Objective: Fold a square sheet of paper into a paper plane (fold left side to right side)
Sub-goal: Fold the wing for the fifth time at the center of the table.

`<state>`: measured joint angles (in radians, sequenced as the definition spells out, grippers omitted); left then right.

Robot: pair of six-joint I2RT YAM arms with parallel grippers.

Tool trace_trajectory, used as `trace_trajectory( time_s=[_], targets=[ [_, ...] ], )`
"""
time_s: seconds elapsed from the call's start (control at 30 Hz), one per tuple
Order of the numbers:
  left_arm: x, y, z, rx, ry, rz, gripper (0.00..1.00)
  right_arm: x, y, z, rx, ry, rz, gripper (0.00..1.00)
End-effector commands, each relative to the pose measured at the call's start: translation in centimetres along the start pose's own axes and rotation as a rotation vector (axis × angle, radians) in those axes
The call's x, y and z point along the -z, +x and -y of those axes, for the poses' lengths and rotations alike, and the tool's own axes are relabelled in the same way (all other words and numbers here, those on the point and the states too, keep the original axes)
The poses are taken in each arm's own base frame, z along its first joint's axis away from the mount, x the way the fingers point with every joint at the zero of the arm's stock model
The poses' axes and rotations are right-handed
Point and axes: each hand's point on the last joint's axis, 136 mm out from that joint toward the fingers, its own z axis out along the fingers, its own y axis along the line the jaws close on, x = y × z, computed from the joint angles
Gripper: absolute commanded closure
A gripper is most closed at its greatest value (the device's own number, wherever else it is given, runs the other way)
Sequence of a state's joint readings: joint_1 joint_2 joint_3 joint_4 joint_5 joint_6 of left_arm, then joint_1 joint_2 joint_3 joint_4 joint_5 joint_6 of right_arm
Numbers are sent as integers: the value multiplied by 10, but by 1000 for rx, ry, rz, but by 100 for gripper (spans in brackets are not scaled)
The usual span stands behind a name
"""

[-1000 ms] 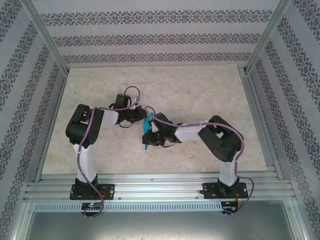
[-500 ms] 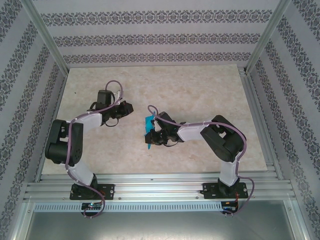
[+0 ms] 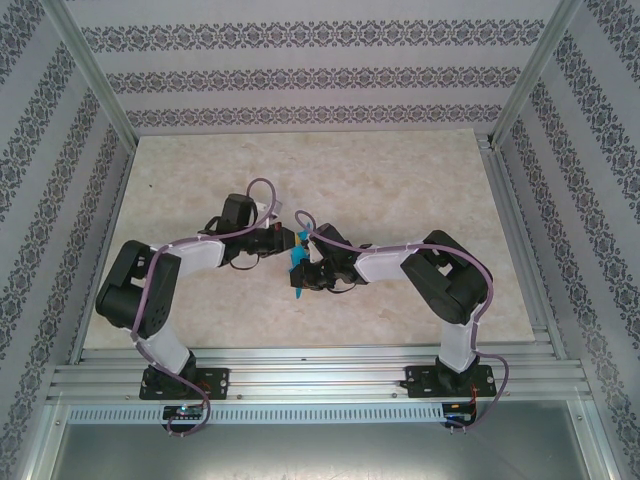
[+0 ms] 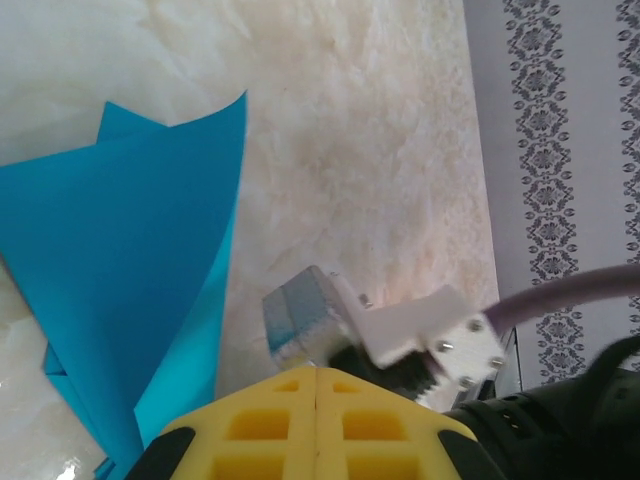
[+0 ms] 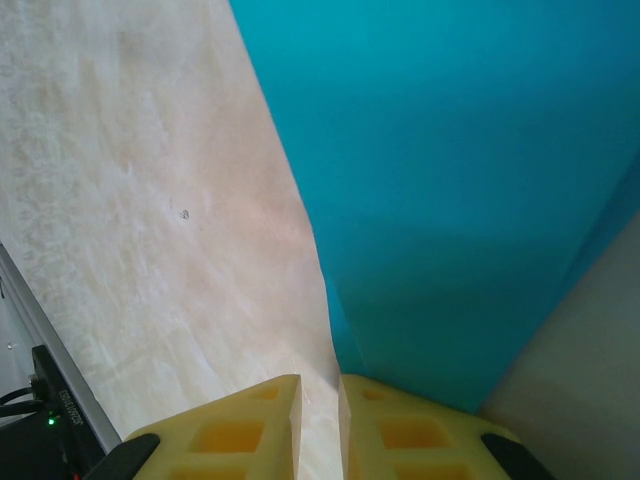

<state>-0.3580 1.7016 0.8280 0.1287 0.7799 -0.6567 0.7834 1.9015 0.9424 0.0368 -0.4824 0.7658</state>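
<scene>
Paper plane (image 4: 120, 250) looks well along. The sheet is already a narrow pointed shape with stacked layers, lying on the table (image 3: 400, 180) between the two grippers. Its flaps stand up loose beside the left gripper (image 4: 316, 385), so pressing the creases and the last wing folds are probably left to do. Left gripper is closed, empty, just beside the paper. Right gripper (image 5: 320, 385) has its fingers nearly together with the paper's edge running under the right finger, not pinched. Hard to make out: the fold count.
</scene>
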Motion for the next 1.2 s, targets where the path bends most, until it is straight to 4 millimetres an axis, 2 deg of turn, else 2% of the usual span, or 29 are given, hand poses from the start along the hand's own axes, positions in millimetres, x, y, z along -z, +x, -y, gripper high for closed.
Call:
trace_trajectory(
  time_s=[0.0, 0.07, 0.17, 0.3, 0.57, 0.77, 1.0, 1.17],
  targets=[
    [-15, -5, -2, 3, 12, -4, 99, -1, 13, 31, -36, 113, -34, 82],
    [-22, -6, -11, 23, -4, -9, 100, -1, 13, 31, -36, 113, -35, 82],
    [-31, -6, -14, 32, 13, -15, 100, -2, 14, 32, -36, 116, -39, 82],
    [-43, 1, -19, 22, -9, -49, 93, -2, 14, 33, -38, 121, -44, 82],
    [-55, 19, -90, 93, -276, -99, 94, 4, 11, 26, -19, 113, -32, 82],
    [-56, 31, -125, 130, -394, -117, 97, 9, 13, 18, -2, 102, -27, 82],
    [-54, 40, -142, 151, -452, -116, 100, 10, 24, 10, 7, 84, -33, 82],
    [-52, 39, -146, 157, -467, -106, 100, 10, 37, 13, -6, 93, -46, 82]
  ],
)
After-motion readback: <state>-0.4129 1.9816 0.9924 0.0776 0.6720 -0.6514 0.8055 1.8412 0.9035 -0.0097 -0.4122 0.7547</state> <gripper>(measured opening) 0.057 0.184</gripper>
